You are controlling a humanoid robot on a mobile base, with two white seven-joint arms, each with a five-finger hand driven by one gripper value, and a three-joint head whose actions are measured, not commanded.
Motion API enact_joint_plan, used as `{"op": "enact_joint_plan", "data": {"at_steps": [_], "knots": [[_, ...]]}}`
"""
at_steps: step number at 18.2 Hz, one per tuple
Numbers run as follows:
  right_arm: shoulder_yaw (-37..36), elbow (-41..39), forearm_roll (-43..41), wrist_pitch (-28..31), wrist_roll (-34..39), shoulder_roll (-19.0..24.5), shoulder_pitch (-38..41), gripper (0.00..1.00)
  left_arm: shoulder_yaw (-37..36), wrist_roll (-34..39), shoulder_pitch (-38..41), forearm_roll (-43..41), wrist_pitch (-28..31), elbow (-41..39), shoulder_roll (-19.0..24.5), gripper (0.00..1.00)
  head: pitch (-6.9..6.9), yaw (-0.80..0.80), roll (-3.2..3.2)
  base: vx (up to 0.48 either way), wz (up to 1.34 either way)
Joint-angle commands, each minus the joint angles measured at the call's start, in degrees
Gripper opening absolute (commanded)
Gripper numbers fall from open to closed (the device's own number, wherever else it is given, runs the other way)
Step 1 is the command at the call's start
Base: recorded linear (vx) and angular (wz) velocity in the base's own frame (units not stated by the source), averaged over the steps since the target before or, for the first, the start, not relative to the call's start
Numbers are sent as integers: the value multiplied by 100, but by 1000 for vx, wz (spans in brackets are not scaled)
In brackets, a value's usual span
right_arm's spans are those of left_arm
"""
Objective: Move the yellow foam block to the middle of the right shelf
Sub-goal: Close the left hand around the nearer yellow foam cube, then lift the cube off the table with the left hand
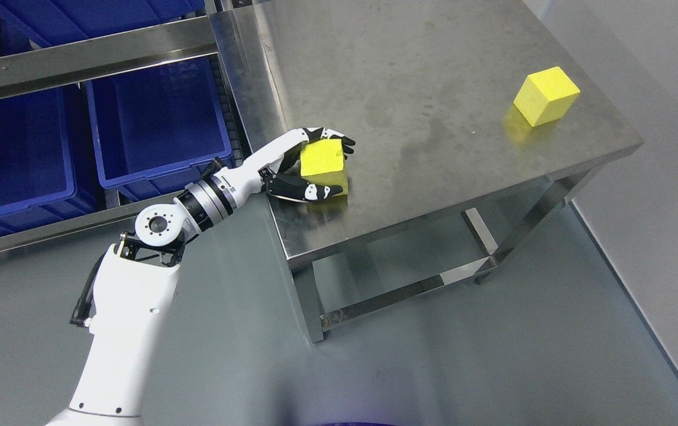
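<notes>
We note the left hand (306,163) wrapped around a yellow foam block (323,167) near the left edge of the steel table (433,71). Fingers (330,135) curl over the block's far side, and the thumb lies along its near side, so the foam is pinched between them. The block sits on the table surface; we cannot tell whether it is lifted. We judge this side-on grasp suits soft foam, squeezing opposite faces.

The forearm reaches in from lower left, wrist roughly level with the tabletop.

A second yellow block (546,96) rests well apart, far right of the hand. Blue bins (155,118) sit behind the wrist. The right arm is not visible.
</notes>
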Motion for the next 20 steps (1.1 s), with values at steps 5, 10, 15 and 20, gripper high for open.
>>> {"op": "enact_joint_plan", "data": {"at_steps": [5, 10, 15, 20], "knots": [[-70, -100, 18, -4, 2, -100, 140, 100, 373, 3135, 32, 2446, -1899, -25, -361, 35, 0, 0, 0, 0, 0], [-70, -100, 18, -4, 2, -100, 140, 100, 434, 3421, 674, 2437, -1830, -675, -361, 33, 0, 0, 0, 0, 3], [-70, -100, 18, -4, 2, -100, 132, 100, 452, 3412, 956, 2437, -1812, -922, -361, 33, 0, 0, 0, -2, 77], [-70, -100, 18, -4, 2, -100, 132, 100, 689, 3394, 1096, 2428, -1812, -940, -361, 32, 0, 0, 0, -2, 198]]}}
